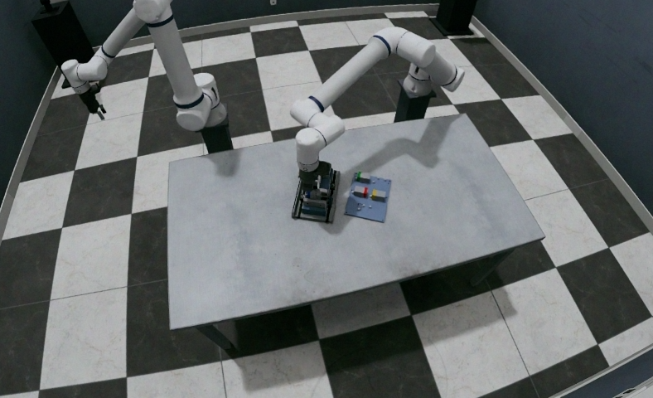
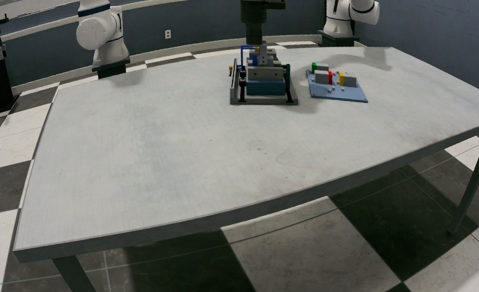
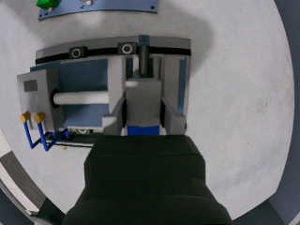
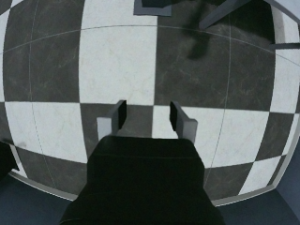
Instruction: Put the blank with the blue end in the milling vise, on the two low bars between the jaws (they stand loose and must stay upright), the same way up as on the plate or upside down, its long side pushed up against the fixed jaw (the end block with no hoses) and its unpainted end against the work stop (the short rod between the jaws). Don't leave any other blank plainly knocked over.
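My left gripper [image 3: 142, 106] is shut on the blank with the blue end [image 3: 143, 94] [image 2: 255, 60], over the gap between the jaws of the vise [image 1: 315, 211] [image 2: 264, 73] [image 3: 84, 75]. In the left wrist view its blue end is nearest the gripper body, and its unpainted end points at the work stop [image 3: 143, 65], very close to the rod's tip; contact cannot be told. One finger is on each long side. The two low bars are mostly hidden under the blank, so its seating cannot be told. My right gripper [image 4: 147, 110] [image 1: 101, 112] is open and empty, away from the table.
The blue plate [image 1: 367, 214] [image 2: 338, 97] [image 3: 103, 8] lies beside the vise with the green-ended [image 1: 365, 177] [image 2: 321, 67], red-ended [image 1: 359, 191] [image 2: 321, 76] and yellow-ended [image 1: 379, 196] [image 2: 349, 80] blanks, none knocked over. Blue hoses [image 3: 43, 138] rise at the hose-side block [image 3: 38, 100].
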Controlling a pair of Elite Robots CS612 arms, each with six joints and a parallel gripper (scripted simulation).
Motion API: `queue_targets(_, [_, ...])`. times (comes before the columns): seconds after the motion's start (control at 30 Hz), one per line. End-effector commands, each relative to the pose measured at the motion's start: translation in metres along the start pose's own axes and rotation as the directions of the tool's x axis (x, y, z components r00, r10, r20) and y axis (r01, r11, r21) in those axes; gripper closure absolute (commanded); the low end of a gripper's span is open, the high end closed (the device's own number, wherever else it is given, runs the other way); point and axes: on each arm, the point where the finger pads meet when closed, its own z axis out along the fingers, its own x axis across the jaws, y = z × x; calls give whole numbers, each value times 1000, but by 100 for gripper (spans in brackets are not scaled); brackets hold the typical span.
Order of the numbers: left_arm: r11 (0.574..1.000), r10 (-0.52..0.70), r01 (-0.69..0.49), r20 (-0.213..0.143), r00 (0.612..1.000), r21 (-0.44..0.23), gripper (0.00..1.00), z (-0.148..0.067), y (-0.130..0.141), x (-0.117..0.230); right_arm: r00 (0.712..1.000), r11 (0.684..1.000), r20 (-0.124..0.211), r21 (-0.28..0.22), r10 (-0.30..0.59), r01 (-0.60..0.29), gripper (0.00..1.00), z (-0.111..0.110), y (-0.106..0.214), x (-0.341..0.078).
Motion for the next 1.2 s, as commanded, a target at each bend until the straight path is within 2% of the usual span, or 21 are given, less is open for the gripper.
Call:
queue_targets(0.0, [1000, 0, 0, -2, 1000, -1, 100, -2, 0, 0, 1000, 1000, 0, -2, 0, 0, 0, -1, 1, 0])
queue_targets(1.17, [1000, 0, 0, -2, 1000, -1, 100, -2, -5, 3, 1000, 1000, 0, -2, 0, 0, 0, -1, 1, 0])
